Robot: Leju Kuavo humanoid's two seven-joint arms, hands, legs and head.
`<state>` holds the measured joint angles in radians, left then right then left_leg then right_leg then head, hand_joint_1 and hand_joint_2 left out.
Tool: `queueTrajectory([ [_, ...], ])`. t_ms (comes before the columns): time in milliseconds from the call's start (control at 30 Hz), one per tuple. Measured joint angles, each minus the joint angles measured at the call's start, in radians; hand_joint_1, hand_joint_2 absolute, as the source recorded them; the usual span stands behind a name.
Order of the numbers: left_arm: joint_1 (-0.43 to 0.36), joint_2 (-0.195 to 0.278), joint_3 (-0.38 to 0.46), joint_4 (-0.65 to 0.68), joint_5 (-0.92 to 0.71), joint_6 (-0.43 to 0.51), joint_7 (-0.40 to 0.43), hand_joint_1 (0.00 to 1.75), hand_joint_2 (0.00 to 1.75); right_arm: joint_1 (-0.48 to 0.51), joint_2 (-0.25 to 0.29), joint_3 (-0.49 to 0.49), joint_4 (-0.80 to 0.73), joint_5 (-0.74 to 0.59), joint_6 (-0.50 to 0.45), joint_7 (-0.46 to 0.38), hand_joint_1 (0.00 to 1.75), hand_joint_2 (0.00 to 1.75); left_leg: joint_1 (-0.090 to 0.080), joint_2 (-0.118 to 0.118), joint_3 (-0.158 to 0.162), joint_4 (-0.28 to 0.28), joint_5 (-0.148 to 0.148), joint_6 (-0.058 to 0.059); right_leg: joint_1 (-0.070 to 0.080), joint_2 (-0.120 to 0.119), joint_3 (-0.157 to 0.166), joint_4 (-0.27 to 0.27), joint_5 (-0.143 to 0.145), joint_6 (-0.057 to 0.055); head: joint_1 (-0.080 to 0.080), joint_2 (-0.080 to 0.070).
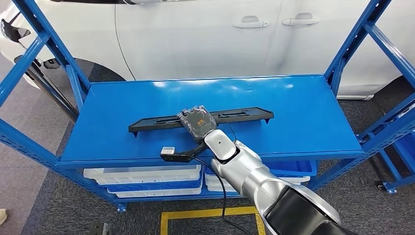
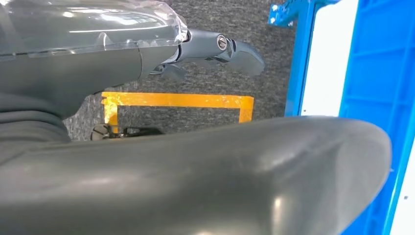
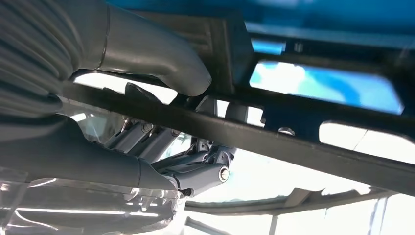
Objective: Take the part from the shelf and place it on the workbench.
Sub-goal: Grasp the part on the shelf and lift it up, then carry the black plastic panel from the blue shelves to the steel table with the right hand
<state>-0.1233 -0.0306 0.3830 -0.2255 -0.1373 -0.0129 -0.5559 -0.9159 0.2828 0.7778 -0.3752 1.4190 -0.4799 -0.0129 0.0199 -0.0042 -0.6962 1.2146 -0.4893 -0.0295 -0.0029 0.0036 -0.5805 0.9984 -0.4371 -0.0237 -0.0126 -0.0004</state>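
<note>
Long black part (image 1: 230,116) lying left-to-right across middle of blue shelf (image 1: 303,112). Right hand (image 1: 196,122) at part's centre, thumb and fingers (image 3: 195,169) closed around its bar. Left hand (image 2: 215,49) low beside shelf, fingers curled, holding nothing. White car (image 1: 205,34) beyond.

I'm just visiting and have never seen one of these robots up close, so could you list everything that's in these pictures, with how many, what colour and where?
Long part: one, black, lying across the middle of the top shelf.
Shelf rack: one, blue metal, in front of the robot.
Bins: several, white and blue, stacked on the lower shelf.
Car: one, white, behind the rack, two door handles showing.
Floor marking: one, yellow outline on the grey carpet below the rack.
Right hand: one, grey, fingers and thumb closed around the black part near its middle.
Left hand: one, grey, hanging low over the carpet near the rack, holding nothing; how far its fingers are curled is hard to tell.
</note>
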Motion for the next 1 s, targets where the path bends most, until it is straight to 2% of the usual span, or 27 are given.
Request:
queueTrajectory([
  [67, -0.001, 0.002, 0.007, 0.000, 0.000, 0.005, -0.007, 0.00, 0.00, 0.000, -0.002, -0.028, -0.020, -0.017, -0.037, -0.012, 1.75, 1.75, 0.000, 0.001, 0.063, -0.135, 0.056, 0.004, 0.002, 0.001, 0.000, 0.007, -0.007, 0.008, 0.000, 0.000],
  [100, -0.001, 0.002, 0.011, 0.000, 0.000, 0.007, -0.012, 0.00, 0.00, 0.000, -0.004, -0.044, -0.031, -0.025, -0.054, -0.020, 1.75, 1.75, -0.001, 0.001, 0.080, -0.174, 0.066, 0.008, 0.003, 0.002, -0.002, 0.010, -0.009, 0.012, 0.000, 0.000],
  [133, -0.001, 0.002, 0.015, 0.000, 0.000, 0.009, -0.018, 0.00, 0.00, 0.001, -0.006, -0.062, -0.046, -0.037, -0.072, -0.030, 1.75, 1.75, -0.002, 0.000, 0.087, -0.193, 0.066, 0.013, 0.005, 0.002, -0.006, 0.012, -0.010, 0.018, 0.000, 0.000],
  [200, 0.002, 0.002, 0.021, 0.000, 0.002, 0.010, -0.033, 0.00, 0.00, 0.010, -0.012, -0.100, -0.081, -0.066, -0.101, -0.058, 1.75, 1.75, -0.003, -0.002, 0.084, -0.194, 0.066, 0.024, 0.007, 0.003, -0.010, 0.012, -0.010, 0.027, 0.000, 0.000],
  [267, 0.005, 0.002, 0.028, 0.000, 0.003, 0.010, -0.053, 0.00, 0.00, 0.025, -0.021, -0.142, -0.130, -0.115, -0.128, -0.098, 1.75, 1.75, -0.001, -0.002, 0.085, -0.198, 0.068, 0.035, 0.004, 0.002, -0.020, 0.037, -0.030, 0.038, 0.000, 0.000],
  [300, 0.004, 0.002, 0.033, 0.000, 0.003, 0.011, -0.063, 0.00, 0.00, 0.037, -0.026, -0.165, -0.164, -0.161, -0.140, -0.133, 1.75, 1.75, 0.000, -0.001, 0.085, -0.200, 0.068, 0.041, 0.003, 0.002, -0.041, 0.082, -0.056, 0.043, 0.000, 0.000],
  [367, 0.004, 0.003, 0.041, 0.000, -0.001, 0.018, -0.075, 0.00, 0.00, 0.075, -0.041, -0.214, -0.250, -0.301, -0.154, -0.228, 1.75, 1.75, -0.002, -0.001, 0.087, -0.200, 0.067, 0.048, 0.000, 0.002, -0.109, 0.222, -0.121, 0.050, 0.000, 0.000],
  [400, 0.005, 0.003, 0.044, 0.000, -0.004, 0.025, -0.077, 0.00, 0.00, 0.101, -0.051, -0.241, -0.303, -0.393, -0.149, -0.285, 1.75, 1.75, -0.003, -0.002, 0.088, -0.200, 0.066, 0.050, 0.000, 0.002, -0.142, 0.285, -0.140, 0.051, 0.000, 0.000],
  [433, 0.007, 0.004, 0.046, 0.000, -0.008, 0.032, -0.077, 0.00, 0.00, 0.128, -0.060, -0.266, -0.357, -0.482, -0.138, -0.336, 1.75, 1.75, -0.003, -0.003, 0.090, -0.200, 0.064, 0.051, 0.000, 0.002, -0.160, 0.315, -0.140, 0.051, 0.000, 0.000],
  [467, 0.009, 0.004, 0.046, 0.000, -0.013, 0.039, -0.076, 0.00, 0.00, 0.155, -0.069, -0.291, -0.414, -0.575, -0.120, -0.386, 1.75, 1.75, -0.004, -0.004, 0.093, -0.199, 0.062, 0.052, 0.000, 0.002, -0.158, 0.301, -0.119, 0.049, 0.000, 0.000],
  [500, 0.010, 0.003, 0.047, 0.000, -0.017, 0.045, -0.074, 0.00, 0.00, 0.179, -0.076, -0.314, -0.470, -0.665, -0.102, -0.431, 1.75, 1.75, -0.005, -0.005, 0.096, -0.199, 0.060, 0.051, 0.000, 0.002, -0.138, 0.250, -0.083, 0.045, 0.000, 0.000],
  [567, 0.010, 0.003, 0.047, 0.000, -0.023, 0.053, -0.069, 0.00, 0.00, 0.217, -0.084, -0.349, -0.565, -0.802, -0.068, -0.494, 1.75, 1.75, -0.009, -0.005, 0.099, -0.198, 0.057, 0.049, 0.005, 0.001, -0.073, 0.103, -0.012, 0.031, 0.000, 0.000],
  [600, 0.010, 0.002, 0.048, 0.000, -0.024, 0.054, -0.067, 0.00, 0.00, 0.232, -0.087, -0.362, -0.609, -0.853, -0.049, -0.514, 1.75, 1.75, -0.010, -0.005, 0.099, -0.198, 0.055, 0.046, 0.008, 0.000, -0.051, 0.051, 0.007, 0.026, 0.000, 0.000],
  [667, 0.010, 0.002, 0.049, 0.000, -0.027, 0.056, -0.065, 0.00, 0.00, 0.270, -0.095, -0.383, -0.702, -0.950, -0.002, -0.548, 1.75, 1.75, -0.010, -0.004, 0.099, -0.200, 0.055, 0.037, 0.014, -0.002, -0.038, 0.015, 0.013, 0.019, 0.000, 0.000],
  [733, 0.010, 0.002, 0.053, 0.000, -0.031, 0.057, -0.064, 0.00, 0.00, 0.313, -0.103, -0.395, -0.789, -1.039, 0.051, -0.571, 1.75, 1.75, -0.009, -0.003, 0.102, -0.202, 0.052, 0.027, 0.011, -0.002, -0.034, 0.007, 0.016, 0.013, 0.000, 0.000],
  [767, 0.010, 0.002, 0.055, 0.000, -0.032, 0.056, -0.064, 0.00, 0.00, 0.331, -0.106, -0.398, -0.829, -1.081, 0.079, -0.580, 1.75, 1.75, -0.009, -0.003, 0.098, -0.190, 0.041, 0.023, 0.007, -0.003, -0.029, 0.001, 0.018, 0.009, 0.000, 0.000],
  [833, 0.009, 0.001, 0.060, 0.000, -0.034, 0.048, -0.065, 0.00, 0.00, 0.362, -0.113, -0.400, -0.900, -1.155, 0.134, -0.594, 1.75, 1.75, -0.008, -0.002, 0.063, -0.106, -0.011, 0.015, 0.001, -0.004, -0.022, -0.006, 0.020, 0.003, 0.000, 0.000],
  [900, 0.011, 0.001, 0.064, 0.000, -0.036, 0.036, -0.072, 0.00, 0.00, 0.397, -0.121, -0.400, -0.965, -1.224, 0.192, -0.605, 1.75, 1.75, -0.007, -0.001, -0.003, 0.035, -0.073, 0.008, 0.002, -0.004, -0.022, -0.005, 0.019, 0.000, 0.000, 0.000],
  [933, 0.012, 0.001, 0.066, 0.000, -0.036, 0.031, -0.078, 0.00, 0.00, 0.418, -0.125, -0.401, -0.996, -1.256, 0.222, -0.610, 1.75, 1.75, -0.006, -0.001, -0.025, 0.080, -0.083, 0.006, 0.002, -0.004, -0.021, -0.004, 0.018, -0.001, 0.000, 0.000],
  [967, 0.013, 0.001, 0.067, 0.000, -0.036, 0.025, -0.086, 0.00, 0.00, 0.441, -0.129, -0.400, -1.032, -1.293, 0.257, -0.615, 1.75, 1.75, -0.006, -0.001, -0.030, 0.086, -0.073, 0.006, 0.003, -0.004, -0.021, -0.003, 0.016, -0.001, 0.000, 0.000],
  [1000, 0.013, 0.001, 0.069, 0.000, -0.037, 0.019, -0.093, 0.00, 0.00, 0.462, -0.134, -0.400, -1.069, -1.326, 0.291, -0.621, 1.75, 1.75, -0.006, -0.001, -0.011, 0.044, -0.042, 0.008, 0.003, -0.003, -0.020, -0.001, 0.014, 0.000, 0.000, 0.000],
])
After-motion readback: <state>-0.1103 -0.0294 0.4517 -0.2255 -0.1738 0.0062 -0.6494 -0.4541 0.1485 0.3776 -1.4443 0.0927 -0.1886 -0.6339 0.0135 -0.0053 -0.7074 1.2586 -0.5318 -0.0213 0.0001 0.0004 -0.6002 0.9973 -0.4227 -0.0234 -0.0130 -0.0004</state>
